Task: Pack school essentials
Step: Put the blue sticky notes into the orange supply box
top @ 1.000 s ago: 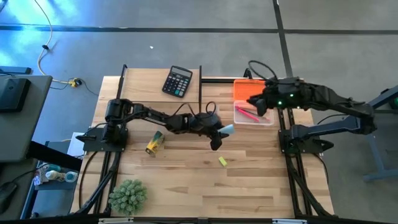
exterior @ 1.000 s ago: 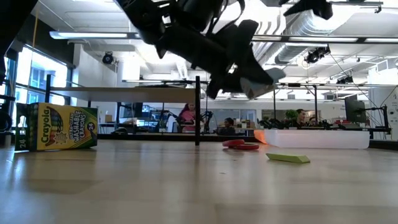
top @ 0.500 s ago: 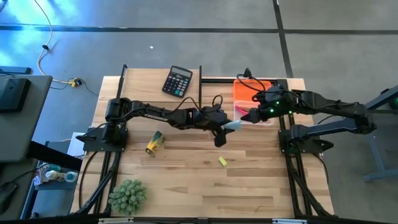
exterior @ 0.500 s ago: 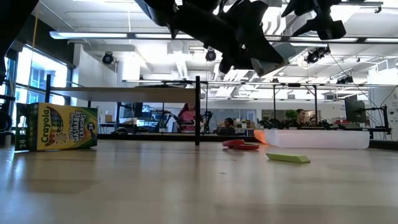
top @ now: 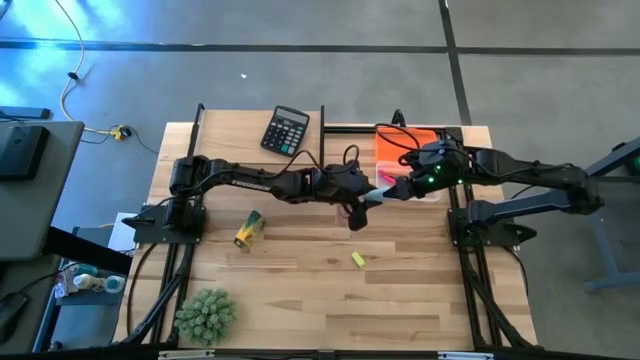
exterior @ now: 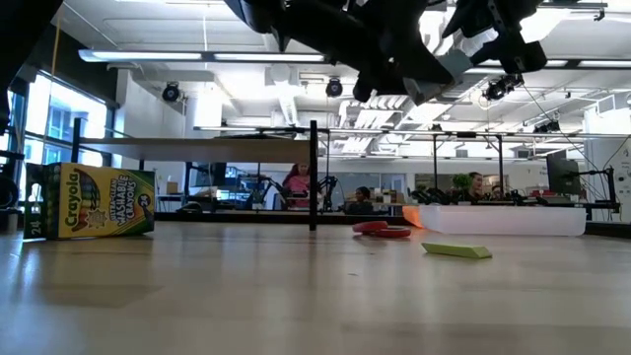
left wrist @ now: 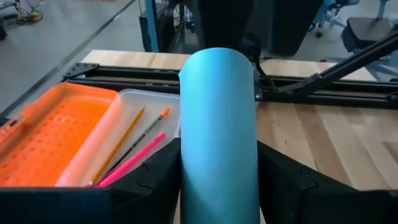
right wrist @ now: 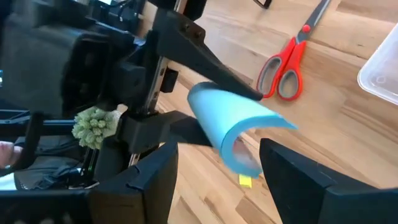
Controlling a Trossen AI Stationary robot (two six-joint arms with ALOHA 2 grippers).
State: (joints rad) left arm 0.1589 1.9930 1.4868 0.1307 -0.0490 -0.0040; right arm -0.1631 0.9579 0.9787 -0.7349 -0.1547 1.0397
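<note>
A light blue note pad (left wrist: pixel 217 106), bowed into an arch, sticks out of my left gripper (top: pixel 357 205), which is shut on it high over the table's middle. My right gripper (top: pixel 398 188) stands open just to the right of it. In the right wrist view its fingers (right wrist: pixel 149 180) flank the pad's free end (right wrist: pixel 239 127) without touching. The clear tray (left wrist: pixel 134 102) beyond holds two pencils (left wrist: pixel 127 140) and a pink pen (left wrist: pixel 134 158). Red scissors (right wrist: pixel 289 59) and a small yellow block (top: pixel 358 260) lie flat on the table. My left gripper pinches the note pad by its two side edges (left wrist: pixel 189 168) between its two fingers, so the pad curves upward between them. The fingers come from the table's left, slanting slightly down. The pad points toward the clear tray, lifted clear of the table.
An orange tray (top: pixel 398 140) lies behind the clear one at the far right. A black calculator (top: pixel 285 130) sits at the far edge, a crayon box (top: pixel 248 230) left of centre and a spiky green plant (top: pixel 205 315) at the near left. An upright post (exterior: pixel 314 176) stands at the far side.
My left gripper has risen and carried the blue pad toward the table's right, nearer the clear tray, rolling as it went. My right gripper has come down and leftward from over the tray toward the pad's free end.
</note>
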